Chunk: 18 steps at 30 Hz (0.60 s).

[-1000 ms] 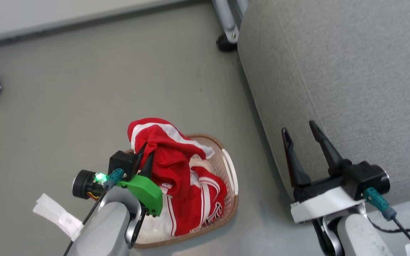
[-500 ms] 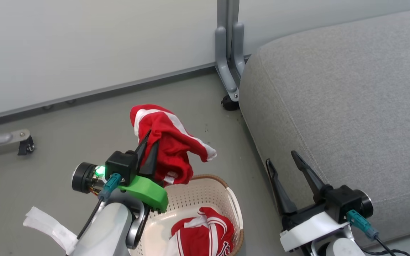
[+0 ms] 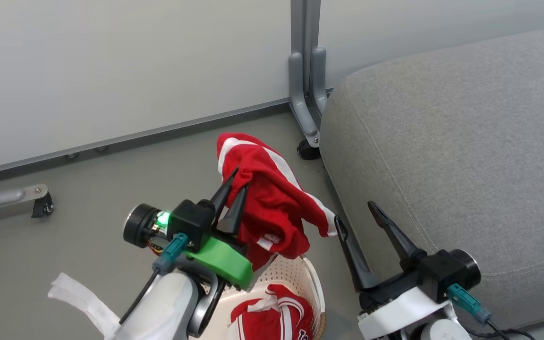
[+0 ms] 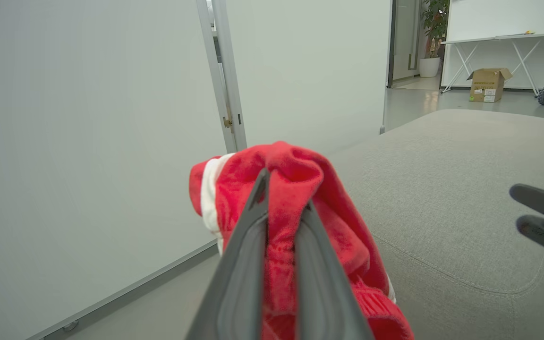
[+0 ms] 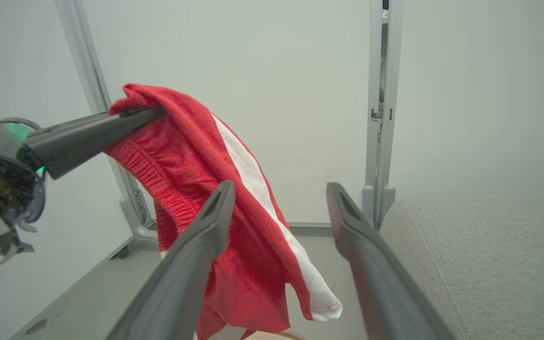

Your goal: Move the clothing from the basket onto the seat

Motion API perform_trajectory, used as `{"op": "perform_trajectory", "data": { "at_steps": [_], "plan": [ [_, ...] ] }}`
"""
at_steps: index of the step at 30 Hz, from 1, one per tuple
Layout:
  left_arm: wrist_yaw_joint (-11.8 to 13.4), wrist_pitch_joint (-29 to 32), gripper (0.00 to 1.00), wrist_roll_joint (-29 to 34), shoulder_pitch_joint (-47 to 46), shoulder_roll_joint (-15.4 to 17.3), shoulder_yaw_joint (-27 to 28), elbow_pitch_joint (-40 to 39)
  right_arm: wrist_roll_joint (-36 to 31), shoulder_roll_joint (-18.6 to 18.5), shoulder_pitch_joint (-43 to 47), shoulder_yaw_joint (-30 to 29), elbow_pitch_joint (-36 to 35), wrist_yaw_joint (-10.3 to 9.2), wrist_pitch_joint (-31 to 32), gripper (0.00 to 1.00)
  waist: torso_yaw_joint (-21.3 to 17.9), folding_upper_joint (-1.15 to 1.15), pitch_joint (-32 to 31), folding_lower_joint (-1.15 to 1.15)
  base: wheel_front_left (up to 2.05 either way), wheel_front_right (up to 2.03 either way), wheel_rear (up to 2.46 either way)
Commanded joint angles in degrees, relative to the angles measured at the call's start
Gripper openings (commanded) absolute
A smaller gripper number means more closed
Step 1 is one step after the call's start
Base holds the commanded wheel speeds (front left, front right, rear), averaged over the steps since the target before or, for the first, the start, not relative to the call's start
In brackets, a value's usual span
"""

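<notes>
**Soft red shorts hanging from the left hand beside the seat**

The left hand is clenching a bunched fold of the red shorts near the elastic waistband. It is holding them up above the basket, close to the near edge of the seat. The cloth is looking light, soft and limp, draping off the fingers in loose folds. It will probably be swinging and trailing as it travels, and a pinch through several layers should be gripping better than one on a single edge. A second red garment is lying in the basket's bottom. The right hand is standing released and empty, fingers spread, between the shorts and the seat, and the dangling white hem could be catching on it. A grey partition post and its castor are standing at the seat's far corner, apart from the shorts.
</notes>
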Motion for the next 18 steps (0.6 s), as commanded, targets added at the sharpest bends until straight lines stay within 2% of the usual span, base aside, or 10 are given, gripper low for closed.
{"op": "perform_trajectory", "data": {
  "at_steps": [1,10,18],
  "plan": [
    [-0.42,0.36,0.0,0.04,1.3,0.09,-0.47,-0.78,0.37,-0.46,-0.95,0.59,-0.68,0.0,-0.18,1.0,0.04,0.0,0.08,0.01,0.0,0.0,0.0],
    [-2.56,3.7,0.0,-0.74,2.41,-1.32,-4.89,-5.18,1.15,-2.53,-2.66,4.23,0.26,0.0,-0.18,1.0,0.89,0.0,0.65,0.01,0.0,0.0,0.0],
    [-4.22,8.39,0.0,-1.52,3.55,-0.67,-8.56,-10.5,2.4,-4.09,-3.5,7.05,4.28,0.0,-0.18,1.0,1.49,0.0,0.73,0.01,0.0,0.0,0.0]
  ]
}}
